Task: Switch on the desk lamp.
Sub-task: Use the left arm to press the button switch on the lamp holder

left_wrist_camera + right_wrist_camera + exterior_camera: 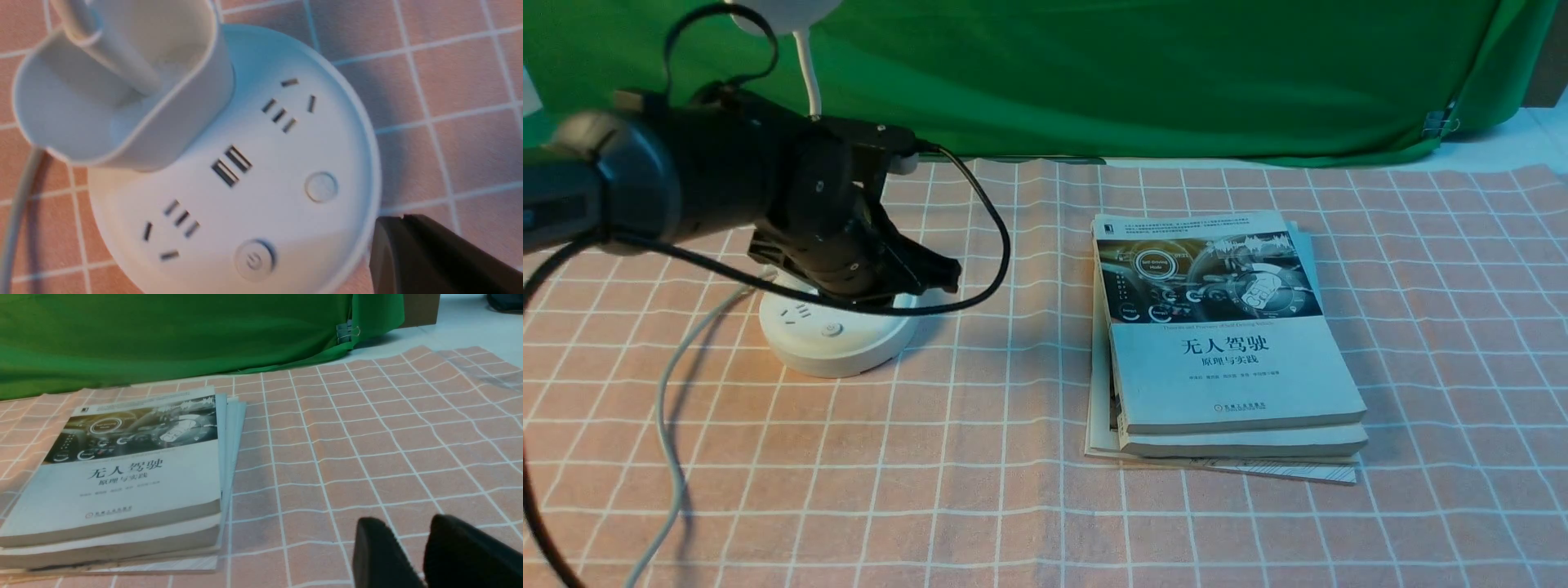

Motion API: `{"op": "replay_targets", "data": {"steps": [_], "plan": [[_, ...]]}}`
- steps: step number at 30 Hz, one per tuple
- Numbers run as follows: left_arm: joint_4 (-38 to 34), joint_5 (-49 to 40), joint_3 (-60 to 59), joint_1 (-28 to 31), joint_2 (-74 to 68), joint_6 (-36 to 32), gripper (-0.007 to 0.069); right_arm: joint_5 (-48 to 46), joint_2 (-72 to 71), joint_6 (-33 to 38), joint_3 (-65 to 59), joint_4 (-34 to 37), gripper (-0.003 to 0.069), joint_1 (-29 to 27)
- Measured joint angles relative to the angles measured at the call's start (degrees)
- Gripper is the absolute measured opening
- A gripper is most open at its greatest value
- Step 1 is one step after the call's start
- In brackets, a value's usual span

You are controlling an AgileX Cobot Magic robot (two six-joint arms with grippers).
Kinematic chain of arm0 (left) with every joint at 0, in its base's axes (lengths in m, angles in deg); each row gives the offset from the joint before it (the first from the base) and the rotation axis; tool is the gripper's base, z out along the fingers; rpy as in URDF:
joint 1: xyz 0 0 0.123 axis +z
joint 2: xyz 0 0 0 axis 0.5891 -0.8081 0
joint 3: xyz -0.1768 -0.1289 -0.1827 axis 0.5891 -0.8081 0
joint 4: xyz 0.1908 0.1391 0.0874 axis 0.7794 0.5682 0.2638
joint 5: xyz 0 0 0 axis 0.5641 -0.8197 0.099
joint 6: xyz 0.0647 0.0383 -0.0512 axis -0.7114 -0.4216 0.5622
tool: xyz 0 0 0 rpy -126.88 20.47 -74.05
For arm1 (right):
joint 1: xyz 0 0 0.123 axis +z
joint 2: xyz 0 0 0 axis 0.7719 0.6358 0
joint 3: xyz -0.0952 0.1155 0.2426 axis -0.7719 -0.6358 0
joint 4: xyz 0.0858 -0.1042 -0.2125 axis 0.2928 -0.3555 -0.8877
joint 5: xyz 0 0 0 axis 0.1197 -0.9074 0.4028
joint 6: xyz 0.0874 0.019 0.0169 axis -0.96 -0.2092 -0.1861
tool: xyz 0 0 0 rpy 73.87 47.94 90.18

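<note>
The white desk lamp stands at the left on its round base (833, 339), with its power button (831, 329) facing front. Its gooseneck (809, 73) rises to the head (784, 10), which is cut off at the top edge. The left wrist view shows the base (265, 183) from above, with sockets, USB ports, the cup holder (122, 90), the power button (254, 260) and a second round button (321, 187). My left gripper (943, 278) is shut and empty, its tip (402, 218) just beside the base's rim. My right gripper (406, 524) hovers over bare cloth, slightly open and empty.
A stack of books (1225, 343) lies right of centre and also shows in the right wrist view (122, 473). The lamp's white cord (666, 408) trails toward the front left. A green backdrop (1135, 73) closes the far side. The table is covered by a pink checked cloth (972, 457).
</note>
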Motion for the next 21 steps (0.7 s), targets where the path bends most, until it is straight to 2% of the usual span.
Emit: {"op": "replay_targets", "data": {"steps": [6, 21], "plan": [[4.01, 0.26, 2.83, 0.77, -4.76, 2.61, 0.0021, 0.00, 0.00, 0.00, 0.00, 0.00, 0.0238, 0.00], [3.06, 2.35, 3.24, 3.03, -7.20, 4.64, 0.0021, 0.02, 0.00, 0.00, 0.00, 0.00, 0.0238, 0.00]]}}
